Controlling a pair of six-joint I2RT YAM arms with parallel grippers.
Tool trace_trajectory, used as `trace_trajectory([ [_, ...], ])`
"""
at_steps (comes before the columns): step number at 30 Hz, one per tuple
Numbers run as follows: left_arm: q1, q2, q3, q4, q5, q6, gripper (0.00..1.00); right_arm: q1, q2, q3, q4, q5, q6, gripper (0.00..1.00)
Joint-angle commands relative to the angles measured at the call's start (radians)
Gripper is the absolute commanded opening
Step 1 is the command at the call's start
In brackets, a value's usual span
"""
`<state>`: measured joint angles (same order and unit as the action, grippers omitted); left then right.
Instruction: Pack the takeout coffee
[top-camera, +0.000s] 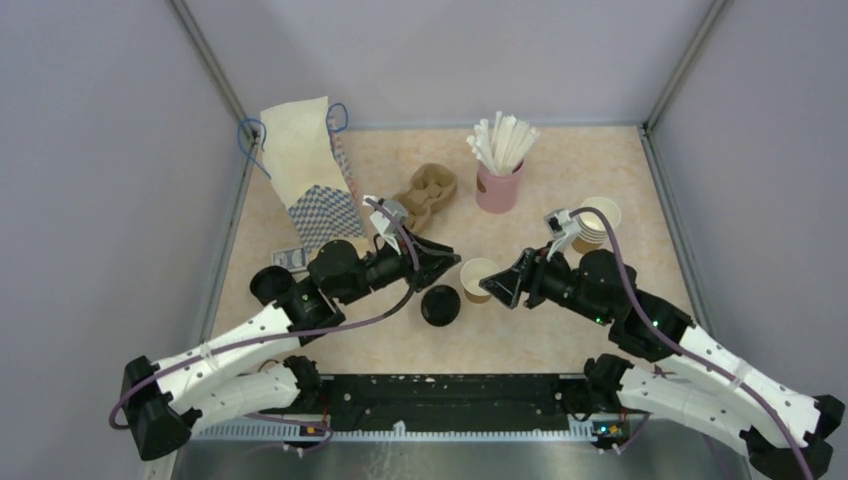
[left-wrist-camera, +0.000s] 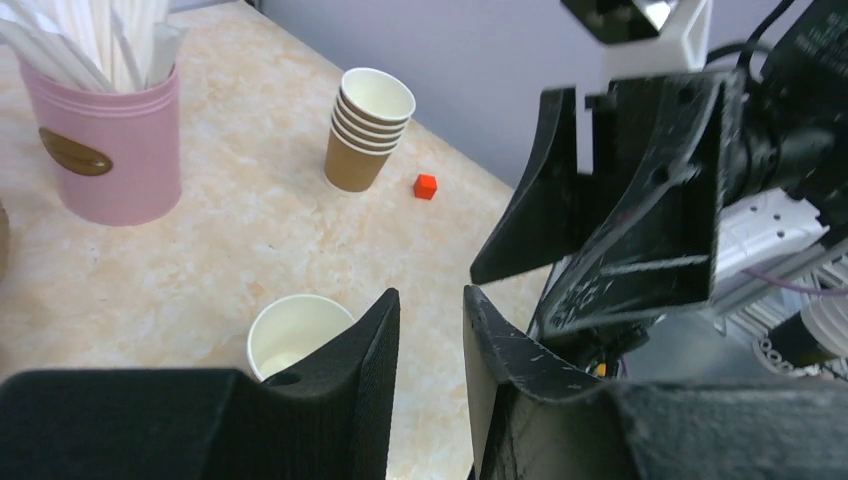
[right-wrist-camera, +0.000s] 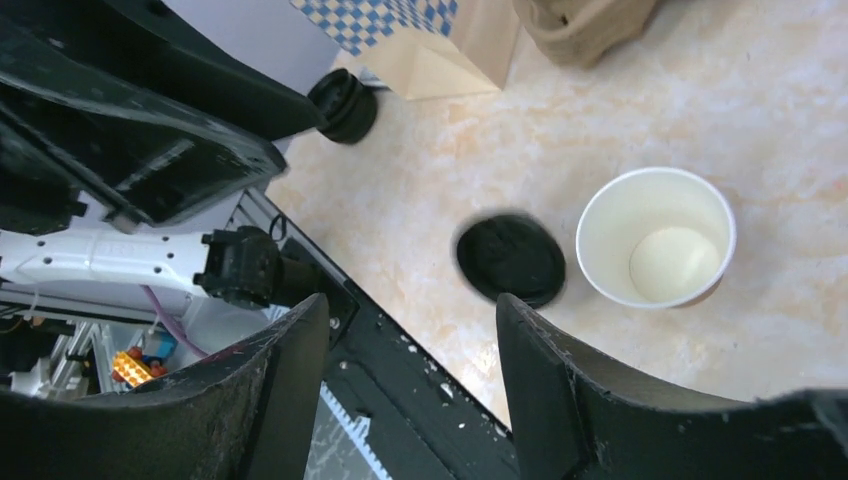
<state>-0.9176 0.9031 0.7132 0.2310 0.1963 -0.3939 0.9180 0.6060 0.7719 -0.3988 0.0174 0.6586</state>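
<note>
- The coffee cup (top-camera: 478, 278) stands mid-table (top-camera: 590, 160); the lid (top-camera: 440, 305) lies just beside it, left and nearer.
- Bag (top-camera: 305, 170) stands back left; carrier tray (top-camera: 427, 193) sits between it and the straw holder (top-camera: 499, 185).
- Cup stack (top-camera: 597, 222) stands far right.

My left fingers (left-wrist-camera: 340, 400) hide the near side of the cup (left-wrist-camera: 290, 335). The straws (left-wrist-camera: 95, 40) run off the top edge. From my right wrist the lid (right-wrist-camera: 510, 258) looks blurred, and the bag (right-wrist-camera: 455, 55) is cut off by the top edge.
</note>
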Motion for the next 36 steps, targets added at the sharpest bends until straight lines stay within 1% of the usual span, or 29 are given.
trace_trajectory([
  [1, 0.0, -0.018, -0.031, 0.139, -0.098, -0.12, 0.35, -0.006, 0.013, -0.034, 0.152, 0.018, 0.087, 0.6],
  [3, 0.0, -0.017, -0.043, 0.134, -0.131, -0.114, 0.35, -0.007, 0.021, -0.033, 0.13, 0.067, 0.088, 0.6],
  [4, 0.0, -0.017, -0.044, 0.118, -0.158, -0.103, 0.37, -0.007, 0.023, -0.032, 0.12, 0.09, 0.076, 0.6],
  [6, 0.0, -0.017, -0.036, 0.048, -0.25, -0.092, 0.47, -0.007, 0.043, -0.024, 0.081, 0.117, 0.05, 0.6],
  [9, 0.0, -0.013, -0.001, -0.101, -0.357, -0.049, 0.52, -0.006, 0.086, -0.016, 0.043, 0.082, 0.007, 0.6],
  [11, 0.0, -0.006, 0.02, -0.199, -0.419, -0.038, 0.57, -0.007, 0.114, -0.015, 0.033, 0.051, 0.0, 0.58],
  [17, 0.0, 0.036, 0.06, -0.449, -0.461, -0.018, 0.61, -0.006, 0.103, -0.059, 0.085, -0.001, 0.004, 0.56],
  [19, 0.0, 0.055, 0.068, -0.489, -0.462, -0.009, 0.62, -0.006, 0.095, -0.06, 0.07, 0.008, -0.004, 0.56],
  [22, 0.0, 0.103, 0.068, -0.534, -0.471, 0.026, 0.62, -0.007, 0.079, -0.063, 0.061, 0.01, -0.008, 0.56],
  [26, 0.0, 0.194, 0.053, -0.57, -0.507, -0.002, 0.61, -0.007, 0.055, -0.068, 0.067, -0.001, -0.009, 0.56],
  [32, 0.013, 0.345, 0.094, -0.649, -0.557, -0.089, 0.51, -0.007, 0.027, -0.059, 0.046, -0.004, -0.02, 0.56],
  [34, 0.034, 0.376, 0.082, -0.636, -0.538, -0.091, 0.51, -0.006, 0.016, -0.059, 0.043, -0.004, -0.023, 0.56],
  [36, 0.079, 0.409, 0.07, -0.62, -0.488, -0.093, 0.49, -0.007, 0.006, -0.06, 0.041, -0.001, -0.027, 0.56],
])
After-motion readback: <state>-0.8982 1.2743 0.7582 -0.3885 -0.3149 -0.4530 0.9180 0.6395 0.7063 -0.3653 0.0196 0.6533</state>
